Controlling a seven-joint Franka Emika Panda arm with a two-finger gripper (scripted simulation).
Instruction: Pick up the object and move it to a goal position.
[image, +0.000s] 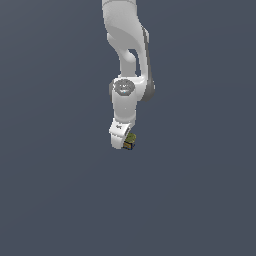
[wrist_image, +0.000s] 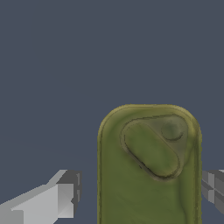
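I am looking at the white arm (image: 129, 60) hanging down from the top of the exterior view, in front of a plain dark blue-grey background (image: 50, 190). The gripper (image: 126, 142) is sitting at the bottom end of the arm, near the middle of that view. The object (image: 130, 141) is showing as a tiny olive and yellow-brown block right at the tip of the gripper, peeking out on the exterior view's right of the white part.

In the wrist view I am seeing the object (wrist_image: 148, 170) up close. It is looking like a tall olive-green shape with a rounded end and a raised oval bump on its face (a smaller round dimple is sitting beside the bump). One grey finger (wrist_image: 48, 201) is standing apart from the object, with a gap of dark background between them. The other finger (wrist_image: 213, 189) is sitting right up against the far edge of the object, and I cannot tell if it is touching.

So I am seeing the fingers spread wider than the object, not squeezing it.
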